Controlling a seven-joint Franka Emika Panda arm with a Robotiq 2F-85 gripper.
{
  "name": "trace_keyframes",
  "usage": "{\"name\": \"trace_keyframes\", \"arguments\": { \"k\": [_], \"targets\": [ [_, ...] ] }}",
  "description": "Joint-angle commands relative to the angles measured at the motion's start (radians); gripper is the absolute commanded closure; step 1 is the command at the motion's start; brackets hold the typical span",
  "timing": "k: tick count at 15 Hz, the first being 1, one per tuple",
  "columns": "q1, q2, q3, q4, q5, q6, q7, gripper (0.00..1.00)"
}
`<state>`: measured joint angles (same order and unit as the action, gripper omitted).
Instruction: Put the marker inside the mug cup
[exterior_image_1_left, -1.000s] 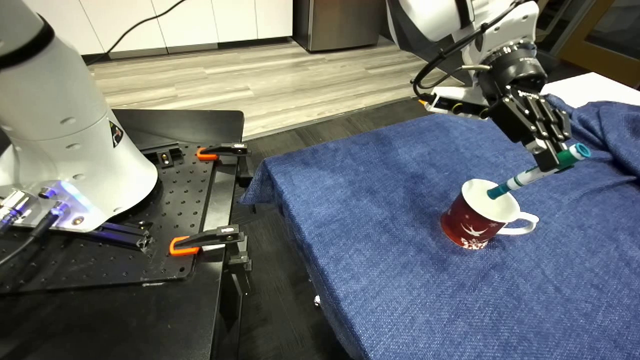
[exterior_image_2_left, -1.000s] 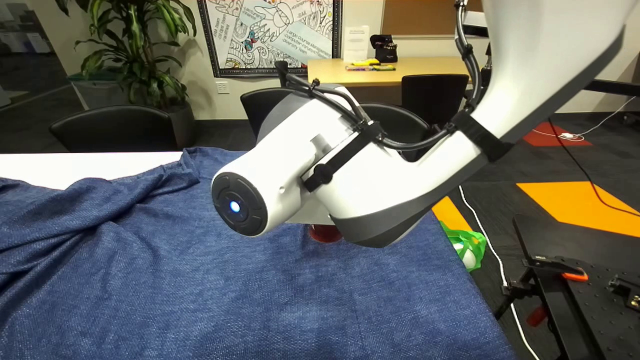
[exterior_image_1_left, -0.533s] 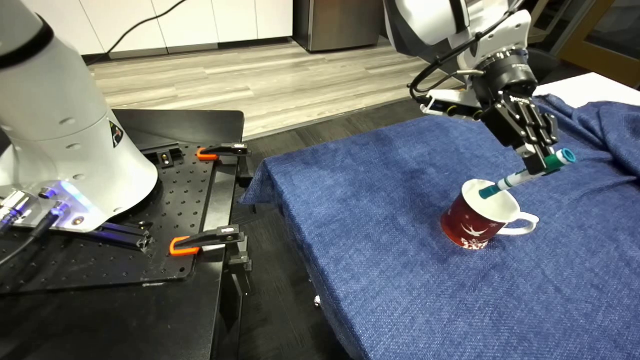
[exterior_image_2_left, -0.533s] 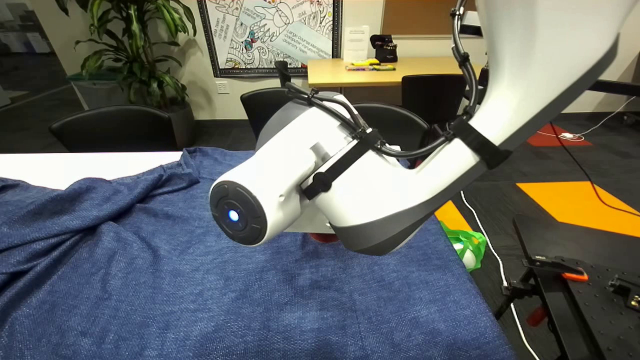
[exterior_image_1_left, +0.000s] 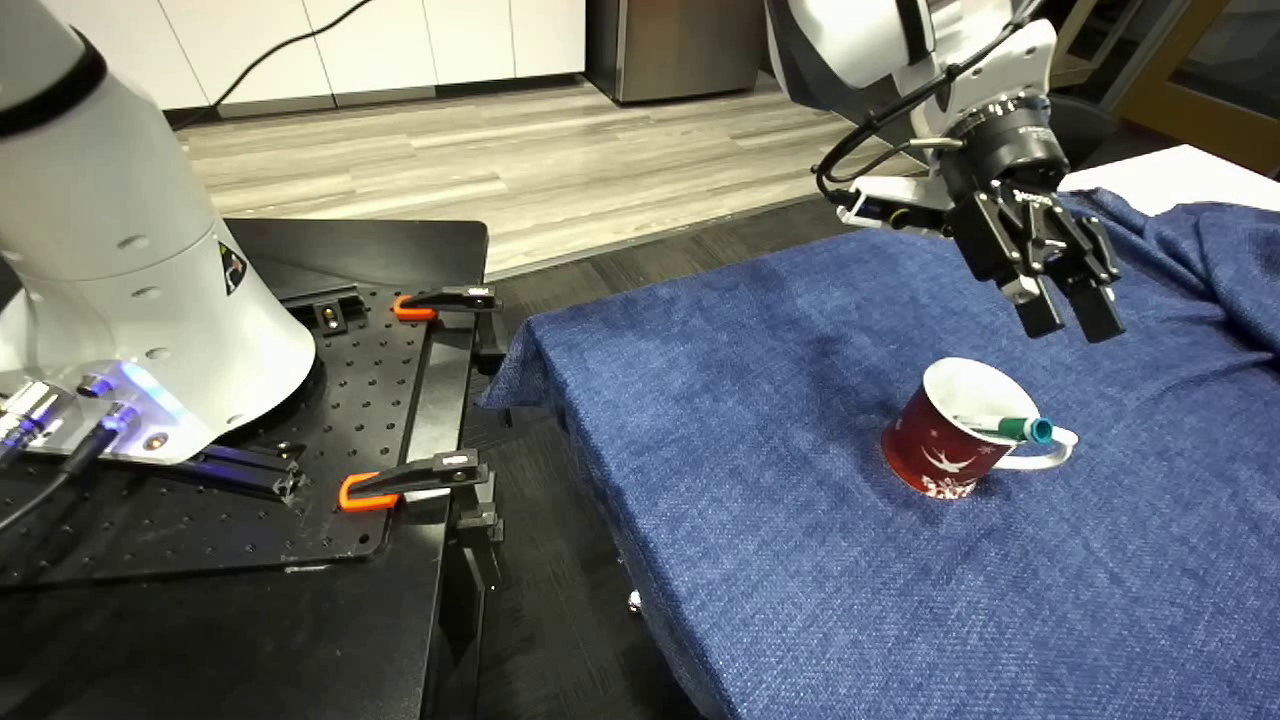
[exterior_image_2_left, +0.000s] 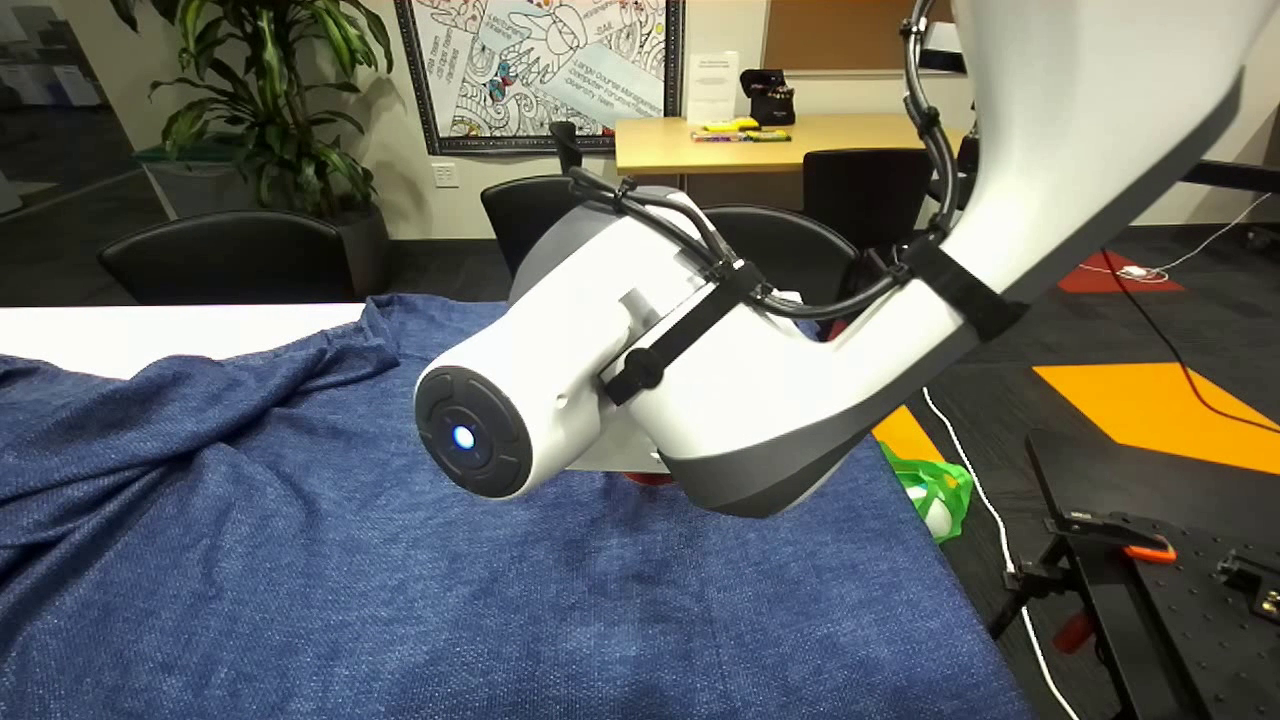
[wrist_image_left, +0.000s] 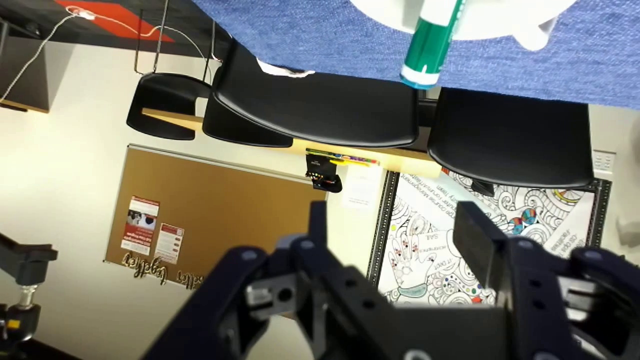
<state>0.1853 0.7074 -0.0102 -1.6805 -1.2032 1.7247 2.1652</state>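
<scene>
The dark red mug cup (exterior_image_1_left: 932, 448) stands upright on the blue cloth, its white handle turned away from the robot base. Inside it leans the marker (exterior_image_1_left: 1012, 428), its white body partly in the cup and its green, teal-tipped end jutting over the rim by the handle. My gripper (exterior_image_1_left: 1072, 328) hangs above and beyond the mug, open and apart from the marker. In the wrist view the gripper (wrist_image_left: 391, 210) has nothing between its spread fingers, with the marker (wrist_image_left: 427, 52) at the top edge. Only a red sliver of mug (exterior_image_2_left: 650, 478) shows below the arm.
Blue cloth (exterior_image_1_left: 760, 480) covers the table, bunched into folds (exterior_image_1_left: 1210, 250) at the far side. The robot's black base table (exterior_image_1_left: 230, 620), with orange-tipped clamps (exterior_image_1_left: 415, 478), stands across a gap. Black chairs (wrist_image_left: 320, 107) line the table's far edge.
The gripper has opened and let go of the marker, which has dropped from its fingers into the mug. Before that, the arm shifted slightly toward the base and downward. The mug has not moved.
</scene>
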Motion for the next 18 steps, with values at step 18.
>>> {"name": "trace_keyframes", "arguments": {
  "k": [18],
  "targets": [
    [0.022,-0.391,0.068,-0.247,-0.008,-0.168,0.163,0.00]
  ]
}}
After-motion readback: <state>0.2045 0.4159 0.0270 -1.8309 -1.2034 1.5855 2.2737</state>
